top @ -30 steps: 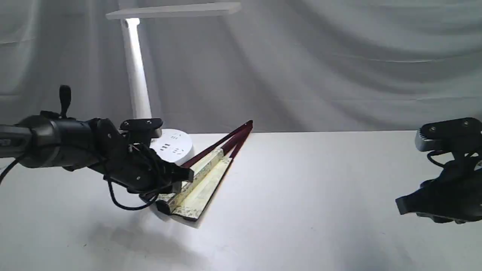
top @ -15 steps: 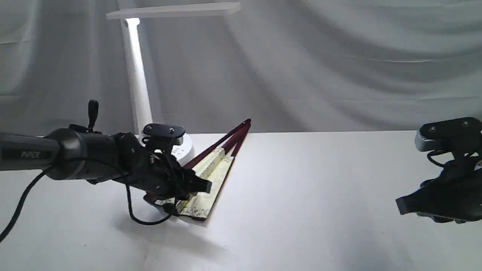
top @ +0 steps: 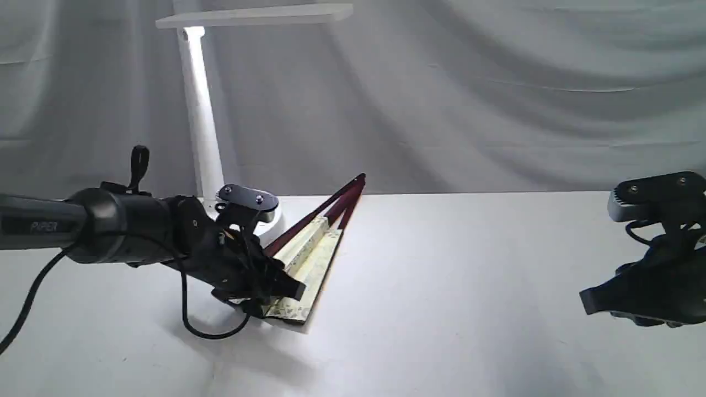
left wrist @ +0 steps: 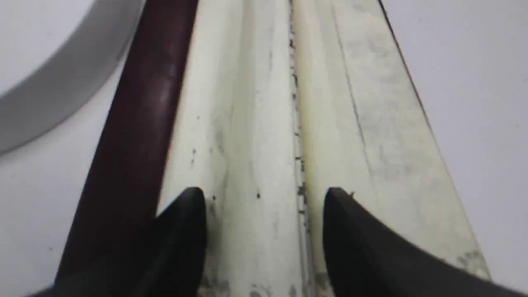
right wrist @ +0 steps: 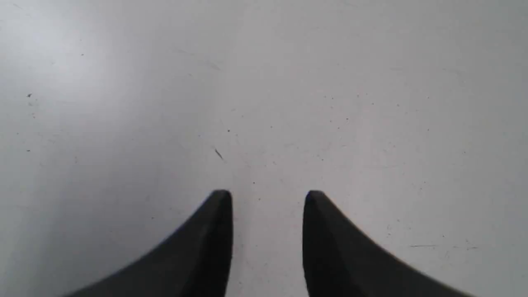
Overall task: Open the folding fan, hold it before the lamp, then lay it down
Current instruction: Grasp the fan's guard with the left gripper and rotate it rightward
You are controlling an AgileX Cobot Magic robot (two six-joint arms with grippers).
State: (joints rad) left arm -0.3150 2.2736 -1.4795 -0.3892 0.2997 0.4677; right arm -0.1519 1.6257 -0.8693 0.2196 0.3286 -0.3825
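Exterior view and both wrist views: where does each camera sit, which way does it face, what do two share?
Exterior view: off the arms, low, facing across the table toward the grey curtain; shows lamp, folding fan, left claw, right claw.
Left wrist view: on the left arm, looking past its open fingers onto the fan's cream leaf.
Right wrist view: on the right arm, looking past its open fingers at tabletop.
Shared: exterior and left wrist both show the fan.

The left arm (top: 110,231) is a glossy black tube with faint grey "PIPER" lettering (top: 43,226) and a loose black cable (top: 183,303) (two silver screws dot its flat camera plate (top: 247,197)). The left hand (left wrist: 264,198) and right hand (right wrist: 268,196) have tapered matte-black fingers (right wrist: 198,247).
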